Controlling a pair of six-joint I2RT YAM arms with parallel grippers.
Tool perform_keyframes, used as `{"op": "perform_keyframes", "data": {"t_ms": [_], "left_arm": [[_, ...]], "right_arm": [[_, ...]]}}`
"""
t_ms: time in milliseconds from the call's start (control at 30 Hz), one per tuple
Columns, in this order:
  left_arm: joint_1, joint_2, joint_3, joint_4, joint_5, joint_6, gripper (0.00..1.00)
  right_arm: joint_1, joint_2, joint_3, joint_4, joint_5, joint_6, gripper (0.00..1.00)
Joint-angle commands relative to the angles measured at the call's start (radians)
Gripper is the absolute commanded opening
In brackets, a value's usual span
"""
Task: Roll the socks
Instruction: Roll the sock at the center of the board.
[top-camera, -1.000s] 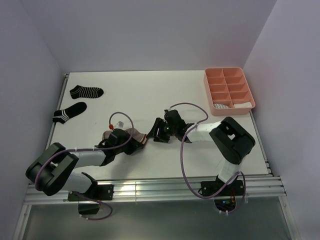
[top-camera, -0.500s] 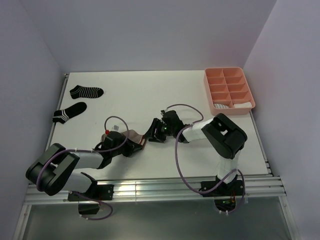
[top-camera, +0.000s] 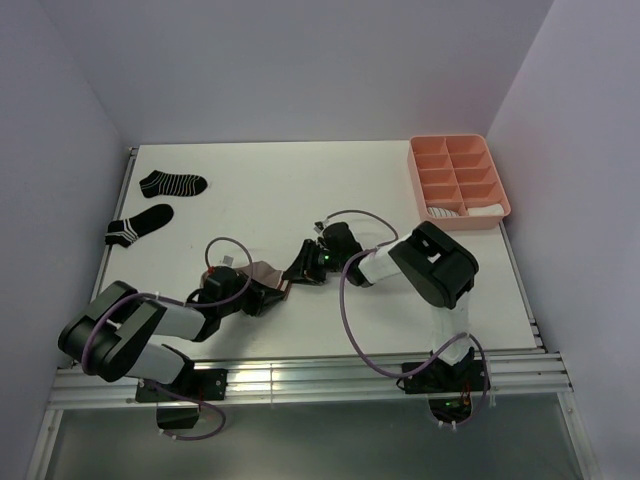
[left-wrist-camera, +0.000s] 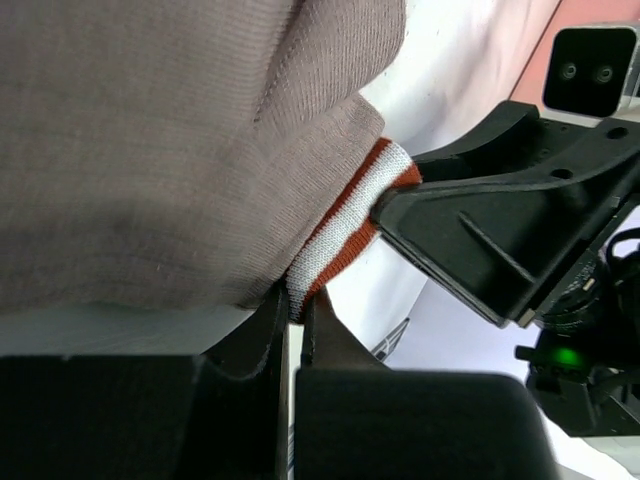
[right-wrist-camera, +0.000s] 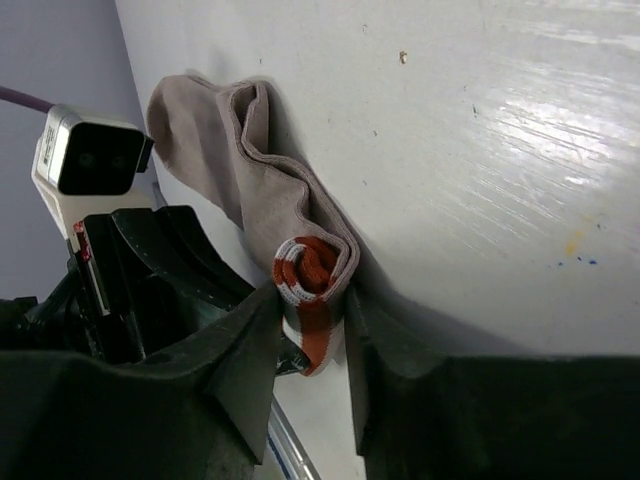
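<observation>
At the far left of the table (top-camera: 330, 180) lie two black striped socks (top-camera: 172, 184), well apart from the work. Nearer the middle, the left gripper (left-wrist-camera: 293, 325) has its jaws almost together, nipping the lower edge of the taupe sock (left-wrist-camera: 150, 140) just by its red-white cuff (left-wrist-camera: 350, 225). The sock looks like thin, limp knit, so it is probably light and apt to slump or slide rather than keep a shape. A roll would likely loosen unless kept squeezed. The ribbed cuff, thicker and stretchy, seems the soundest place to hold. The right gripper (right-wrist-camera: 308, 310) straddles that cuff, its jaws pressed on it from both sides where the fabric is doubled over. Far right, the pink tray (top-camera: 413, 170) holds pale socks (top-camera: 447, 211) in its near compartments.
</observation>
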Motion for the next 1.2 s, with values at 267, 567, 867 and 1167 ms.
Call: {"op": "perform_keyframes", "data": {"t_ms": [267,567,867,1167], "left_arm": [[0.005,0.028,0.021,-0.131,0.0,0.044,0.1],[0.005,-0.114,0.154,-0.474,-0.118,0.219,0.45],[0.005,-0.239,0.232,-0.633,-0.314,0.369,0.45],[0.009,-0.078,0.337,-0.633,-0.423,0.432,0.41]], "right_arm": [[-0.008,0.024,0.008,-0.107,0.017,-0.076,0.0],[-0.032,-0.056,0.138,-0.456,0.175,-0.262,0.0],[-0.038,-0.068,0.299,-0.775,0.317,-0.388,0.0],[-0.038,-0.029,0.445,-1.039,0.454,-0.448,0.0]]}}
